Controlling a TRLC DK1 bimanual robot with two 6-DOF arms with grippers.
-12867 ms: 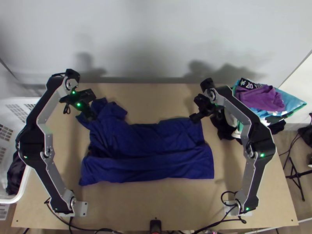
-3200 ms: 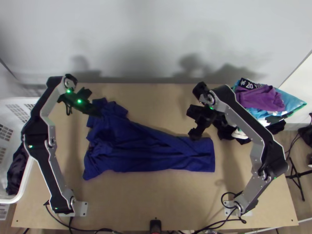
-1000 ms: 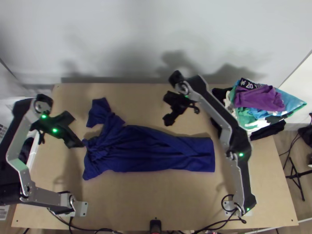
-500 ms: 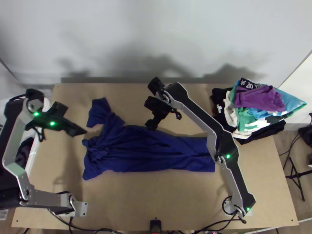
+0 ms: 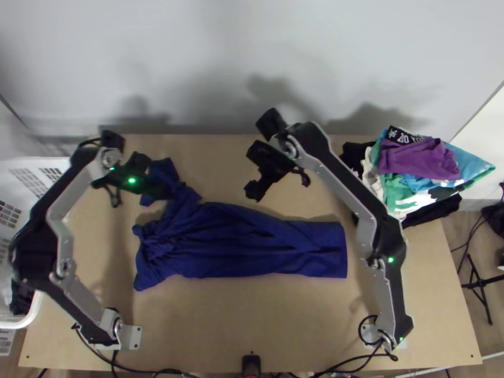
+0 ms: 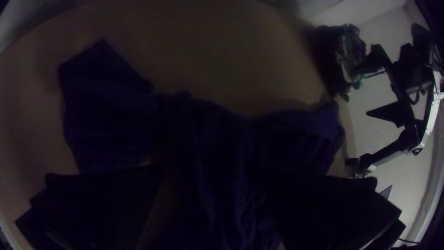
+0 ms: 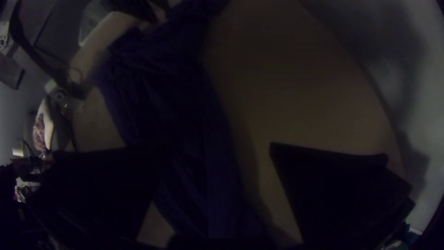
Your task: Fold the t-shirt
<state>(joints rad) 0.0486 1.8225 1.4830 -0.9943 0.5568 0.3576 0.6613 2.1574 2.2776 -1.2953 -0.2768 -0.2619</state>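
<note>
In the top view, the dark blue t-shirt (image 5: 239,242) lies as a long wrinkled strip, bunched at its left end, with a sleeve sticking out toward the back. My left gripper (image 5: 165,191) is over that sleeve's base. My right gripper (image 5: 253,192) hangs just behind the strip's middle. In the left wrist view the left gripper (image 6: 212,185) has its fingers wide apart, with the t-shirt (image 6: 222,139) beneath. The right wrist view has the right gripper (image 7: 215,162) open too, the t-shirt (image 7: 171,111) below and between its fingers.
A pile of clothes (image 5: 419,164) lies at the table's back right. A white basket (image 5: 31,309) with dark cloth inside stands beyond the left edge. Bare wood (image 5: 252,315) lies in front of the t-shirt, and cables run along the near edge.
The left gripper swung from the left side of the table back over the sleeve. The right gripper came left from above the strip's right end. The t-shirt's back left part shifted, its sleeve now sticking out.
</note>
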